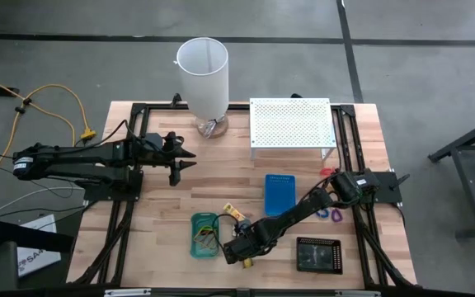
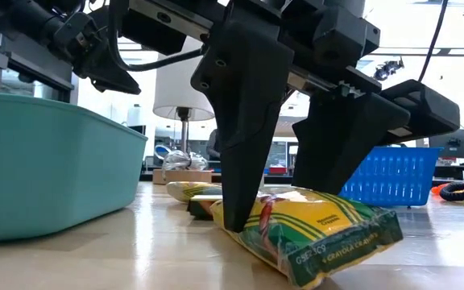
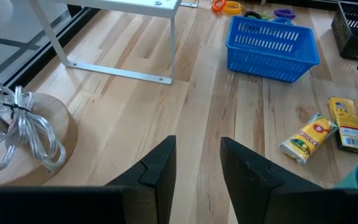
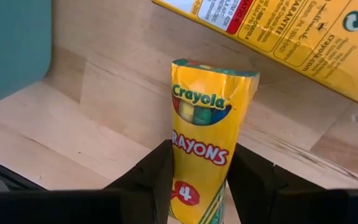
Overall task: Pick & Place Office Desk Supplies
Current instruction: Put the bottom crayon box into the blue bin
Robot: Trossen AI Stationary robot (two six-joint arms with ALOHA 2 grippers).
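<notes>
A yellow Crayola crayon packet (image 4: 204,130) lies flat on the wood table near its front edge, just right of the green tray (image 2: 47,161). My right gripper (image 1: 242,257) stands over it, shut on it. A second yellow crayon box (image 4: 278,37) lies just beyond the packet, and another yellow packet (image 3: 306,138) lies farther back. My left gripper (image 3: 197,168) hovers open and holds nothing at the table's far left, near the base of the white cylinder (image 1: 204,78). My right gripper pinches the crayon packet's two long sides (image 4: 185,180) between its two fingers (image 4: 154,180), toward one end of the packet. The fingers come steeply from above, pointing down, and lie across the packet. The packet (image 2: 321,229) lies on the table.
A blue tray (image 1: 280,194) stands mid-table and a black tray (image 1: 320,254) at the front right. A white perforated stand (image 1: 291,124) is at the back. Coloured loops and clips (image 1: 330,213) lie by the right arm. A coiled clear cord (image 3: 23,130) rests on the cylinder's base.
</notes>
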